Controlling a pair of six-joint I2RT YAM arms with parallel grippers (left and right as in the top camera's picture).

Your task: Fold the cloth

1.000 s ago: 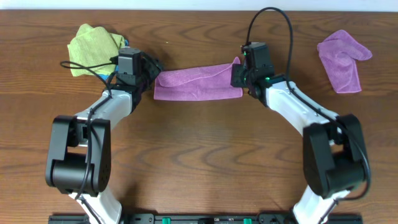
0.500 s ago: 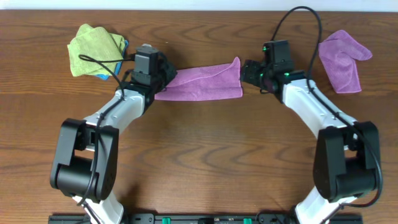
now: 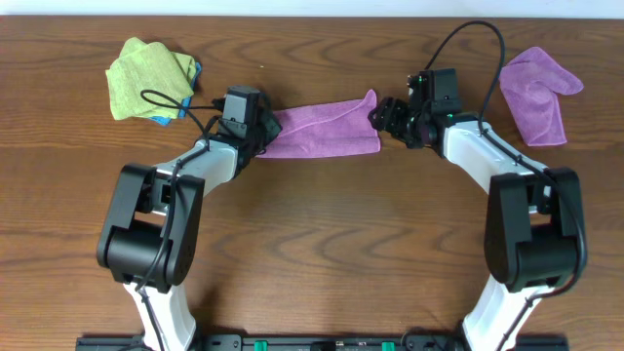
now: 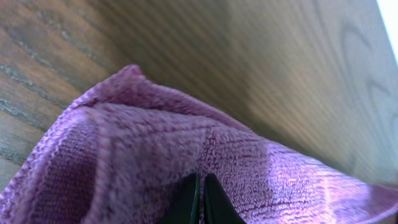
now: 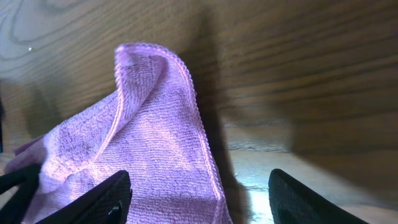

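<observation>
A purple cloth (image 3: 322,132) lies as a long folded strip across the middle of the wooden table. My left gripper (image 3: 265,129) sits at its left end, and in the left wrist view its black fingers (image 4: 201,186) are pressed together with the cloth (image 4: 155,143) bunched around their tips. My right gripper (image 3: 382,119) hovers at the strip's right end. In the right wrist view it (image 5: 199,186) stands open, one finger (image 5: 93,202) over the cloth (image 5: 143,143) and the other (image 5: 305,199) over bare wood beyond the cloth's hemmed edge.
A second purple cloth (image 3: 541,93) lies crumpled at the far right. A yellow-green cloth (image 3: 146,73) sits on a blue one (image 3: 195,73) at the far left. Cables loop above both wrists.
My left gripper has shut on the cloth's left end and pushed it rightward, shortening the strip. My right gripper opened wider and stayed at the right end.
</observation>
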